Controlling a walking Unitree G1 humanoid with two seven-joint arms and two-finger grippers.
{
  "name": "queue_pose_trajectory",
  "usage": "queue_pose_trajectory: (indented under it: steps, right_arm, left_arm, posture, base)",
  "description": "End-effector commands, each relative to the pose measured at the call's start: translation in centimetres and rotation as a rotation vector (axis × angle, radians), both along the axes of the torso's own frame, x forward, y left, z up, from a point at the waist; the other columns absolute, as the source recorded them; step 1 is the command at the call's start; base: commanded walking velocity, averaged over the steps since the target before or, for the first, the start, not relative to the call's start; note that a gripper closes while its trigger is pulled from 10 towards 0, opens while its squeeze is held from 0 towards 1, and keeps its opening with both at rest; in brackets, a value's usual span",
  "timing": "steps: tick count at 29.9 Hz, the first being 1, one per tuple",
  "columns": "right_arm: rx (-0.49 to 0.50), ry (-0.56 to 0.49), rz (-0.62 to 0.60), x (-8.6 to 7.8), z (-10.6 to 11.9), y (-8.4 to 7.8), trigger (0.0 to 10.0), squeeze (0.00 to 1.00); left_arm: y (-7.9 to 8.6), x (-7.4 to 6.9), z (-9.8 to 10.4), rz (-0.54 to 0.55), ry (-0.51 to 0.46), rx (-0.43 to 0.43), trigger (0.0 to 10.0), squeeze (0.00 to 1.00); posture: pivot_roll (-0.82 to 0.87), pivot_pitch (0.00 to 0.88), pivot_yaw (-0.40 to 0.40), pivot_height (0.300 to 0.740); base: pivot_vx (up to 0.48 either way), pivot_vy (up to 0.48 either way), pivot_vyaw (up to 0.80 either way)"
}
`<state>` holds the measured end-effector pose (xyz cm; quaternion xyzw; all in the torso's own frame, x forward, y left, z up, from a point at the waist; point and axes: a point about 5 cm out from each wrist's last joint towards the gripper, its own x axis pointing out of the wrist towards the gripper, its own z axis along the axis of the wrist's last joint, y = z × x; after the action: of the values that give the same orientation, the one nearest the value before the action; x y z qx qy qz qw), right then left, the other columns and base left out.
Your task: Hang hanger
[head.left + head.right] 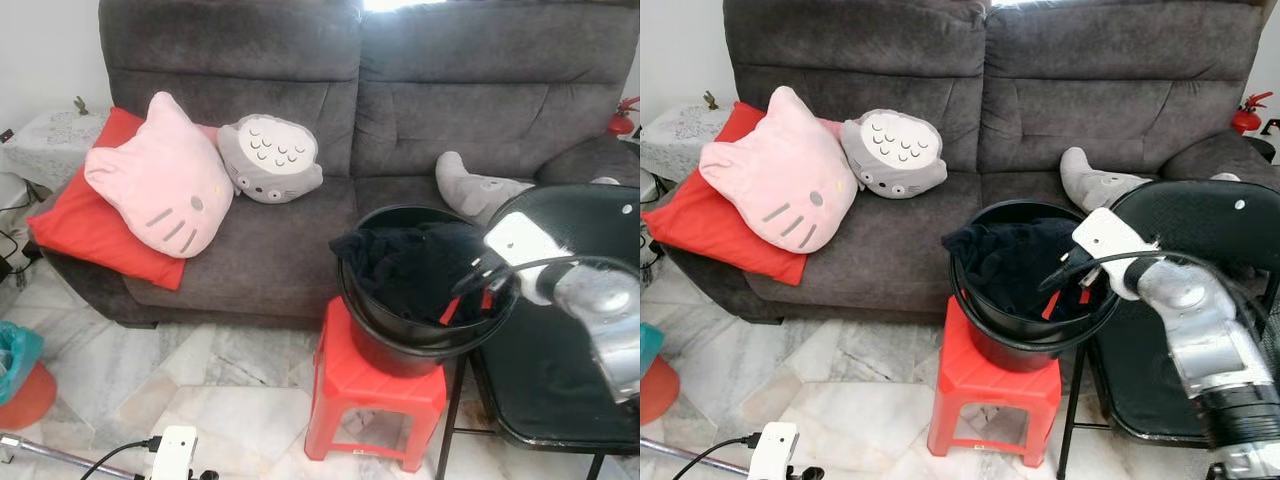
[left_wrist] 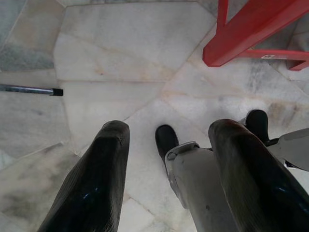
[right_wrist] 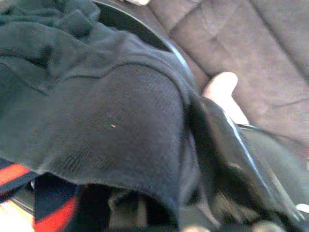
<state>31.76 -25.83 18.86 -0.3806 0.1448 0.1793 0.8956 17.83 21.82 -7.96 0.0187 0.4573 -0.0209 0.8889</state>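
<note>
**Still fishing in the bucket: hanger buried under dark cloth**

Frankly, the hanger itself is hard to pick out; red-and-dark strips (image 1: 1052,303) peek from beneath the black garment (image 1: 1015,262), at about five o'clock inside the black bucket (image 1: 1025,345), and they may belong to it, though I cannot say for sure. The right gripper (image 1: 1058,276) reaches into that bucket from three o'clock, its black fingers sunk into the cloth, so whether they are parted or closed on anything I cannot tell.

The bucket sits on a red plastic stool (image 1: 990,385), in front of the grey sofa (image 1: 940,90), with a black chair (image 1: 1200,230) just beside it at three o'clock. If the fingers catch only fabric, a lift would likely drag the garment out and leave the hanger behind. A sideways tug could tip the bucket off its narrow perch.

Down at seven o'clock the left gripper (image 2: 166,169) hangs idle above the marble floor (image 2: 120,63), fingers spread wide and holding nothing.
</note>
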Motion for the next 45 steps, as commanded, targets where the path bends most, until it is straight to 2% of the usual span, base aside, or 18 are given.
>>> queue_pose_trajectory:
  steps: [1, 9, 12, 15, 18, 25, 26, 27, 28, 31, 33, 37, 39, 40, 41, 42, 43, 45]
  right_arm:
    - [-0.020, -0.011, 0.036, -0.3, 1.3, 0.0, 10.0, 0.00]
    - [-0.091, 0.031, 0.060, -1.4, 2.5, -1.0, 10.0, 0.00]
    - [-0.127, 0.122, 0.079, -2.5, 1.6, -1.7, 10.0, 0.00]
    - [-0.145, 0.154, 0.088, -3.1, 1.8, -2.1, 10.0, 0.00]
    - [-0.231, 0.211, 0.066, -3.9, 1.7, -3.5, 10.0, 0.00]
    - [-0.259, 0.252, 0.043, -4.4, 1.3, -4.3, 10.0, 0.00]
    - [-0.274, 0.275, 0.046, -4.6, 1.1, -4.4, 10.0, 0.00]
    - [-0.328, 0.356, 0.064, -5.3, 0.1, -4.6, 10.0, 0.00]
    - [-0.345, 0.385, 0.070, -5.5, -0.2, -4.7, 10.0, 0.00]
    - [-0.377, 0.413, 0.054, -5.7, -1.0, -5.0, 10.0, 0.00]
    - [-0.438, 0.461, 0.032, -6.1, -1.9, -5.6, 10.0, 0.00]
    - [-0.475, 0.447, 0.007, -5.9, -2.2, -5.9, 10.0, 0.00]
    - [-0.486, 0.308, -0.059, -4.4, -1.9, -5.8, 10.0, 0.00]
    - [-0.486, 0.308, -0.059, -4.4, -1.9, -5.8, 10.0, 0.00]
    - [-0.435, 0.205, -0.128, -3.4, -1.3, -5.8, 10.0, 0.00]
    - [-0.401, 0.166, -0.163, -3.1, -1.0, -5.8, 10.0, 0.00]
    - [-0.401, 0.166, -0.163, -3.1, -1.0, -5.8, 10.0, 0.00]
    - [-0.411, 0.090, -0.258, -2.5, -0.6, -6.6, 10.0, 0.00]
  left_arm:
    - [0.2, -0.3, -0.1, 0.000, 0.023, 0.002, 10.0, 0.00]
    - [0.2, -0.3, -0.1, -0.002, 0.025, -0.003, 10.0, 0.00]
    - [0.2, -0.3, -0.2, -0.003, 0.027, -0.008, 10.0, 0.00]
    - [0.2, -0.4, -0.2, -0.003, 0.027, -0.008, 10.0, 0.00]
    - [0.2, -0.4, -0.2, -0.006, 0.030, -0.010, 10.0, 0.00]
    - [0.2, -0.4, -0.2, -0.013, 0.033, -0.012, 10.0, 0.00]
    - [0.2, -0.4, -0.1, -0.014, 0.034, -0.012, 10.0, 0.00]
    - [0.2, -0.3, -0.1, -0.014, 0.035, -0.013, 10.0, 0.00]
    - [0.2, -0.3, -0.1, -0.014, 0.035, -0.014, 10.0, 0.00]
    - [0.2, -0.3, -0.2, -0.015, 0.037, -0.014, 10.0, 0.00]
    - [0.2, -0.3, -0.2, -0.016, 0.039, -0.015, 10.0, 0.00]
    - [0.2, -0.4, -0.2, -0.018, 0.041, -0.014, 10.0, 0.00]
    - [0.2, -0.4, -0.2, -0.022, 0.040, -0.005, 10.0, 0.00]
    - [0.2, -0.4, -0.2, -0.022, 0.040, -0.005, 10.0, 0.00]
    - [0.3, -0.4, -0.2, -0.022, 0.040, -0.002, 10.0, 0.00]
    - [0.3, -0.4, -0.2, -0.023, 0.040, 0.000, 10.0, 0.00]
    - [0.3, -0.4, -0.2, -0.023, 0.040, 0.000, 10.0, 0.00]
    - [0.3, -0.4, -0.2, -0.020, 0.040, 0.005, 10.0, 0.00]
  posture:
    - [-0.08, 0.000, -0.001, 0.740]
    - [-0.08, 0.000, -0.002, 0.740]
    - [-0.08, 0.000, 0.000, 0.740]
    - [-0.08, 0.000, 0.002, 0.740]
    - [-0.08, 0.000, 0.004, 0.740]
    - [-0.09, 0.000, 0.008, 0.740]
    - [-0.08, 0.000, 0.007, 0.740]
    - [-0.08, 0.000, 0.008, 0.740]
    - [-0.08, 0.000, 0.007, 0.740]
    - [-0.08, 0.000, 0.006, 0.740]
    - [-0.08, 0.000, 0.007, 0.740]
    - [-0.08, 0.000, 0.008, 0.740]
    - [-0.08, 0.000, 0.008, 0.740]
    - [-0.08, 0.000, 0.008, 0.740]
    - [-0.08, 0.000, 0.007, 0.740]
    - [-0.08, 0.000, 0.007, 0.740]
    - [-0.08, 0.000, 0.007, 0.740]
    - [-0.08, 0.000, 0.005, 0.740]
  base:
    - [0.000, 0.000, 0.00]
    - [0.000, 0.000, 0.00]
    - [0.000, 0.000, 0.00]
    - [0.000, 0.000, 0.00]
    - [0.000, 0.000, 0.00]
    - [0.000, 0.000, 0.00]
    - [0.000, 0.000, 0.00]
    - [0.000, 0.000, 0.00]
    - [0.000, 0.000, 0.00]
    - [0.000, 0.000, 0.00]
    - [0.000, 0.000, 0.00]
    - [0.000, 0.000, 0.00]
    - [0.000, 0.000, 0.00]
    - [0.000, 0.000, 0.00]
    - [0.000, 0.000, 0.00]
    - [0.000, 0.000, 0.00]
    - [0.000, 0.000, 0.00]
    - [0.000, 0.000, 0.00]
